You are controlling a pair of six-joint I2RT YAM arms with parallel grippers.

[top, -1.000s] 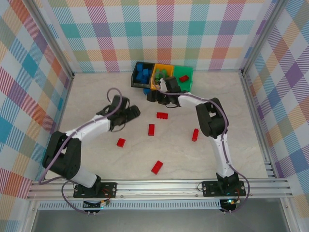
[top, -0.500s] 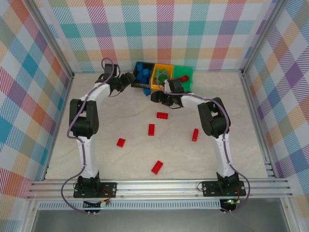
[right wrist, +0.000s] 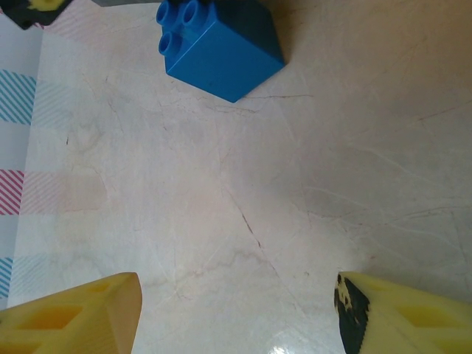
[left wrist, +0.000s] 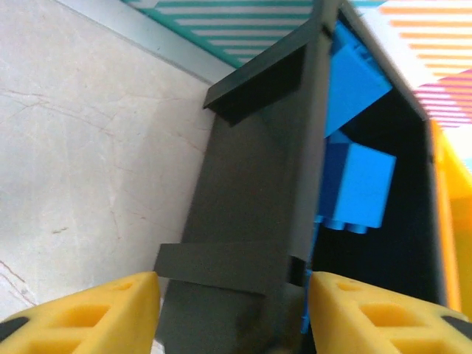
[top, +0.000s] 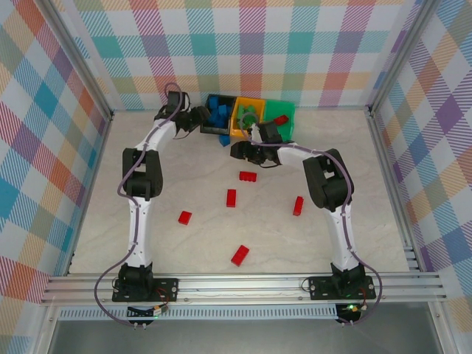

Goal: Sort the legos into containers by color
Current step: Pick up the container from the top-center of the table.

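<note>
Left gripper [left wrist: 233, 302] is held at the black bin [left wrist: 243, 199]. Its fingers [left wrist: 81, 313] are spread, one on either side of one wall; the tips are cut off by the frame edge, so contact with the wall cannot be told. Blue bricks [left wrist: 354, 184] are seen inside, partly in shadow.

Right gripper [right wrist: 236, 313] is spread over bare table [right wrist: 243, 206] with nothing between the fingers; one blue brick [right wrist: 221, 48] lies ahead, apart.

From above, five red bricks [top: 231, 198] are noted loose on the table. Contents of the orange-yellow bin [top: 234, 119] and green bin [top: 289, 110] are green bricks and a red brick, respectively
</note>
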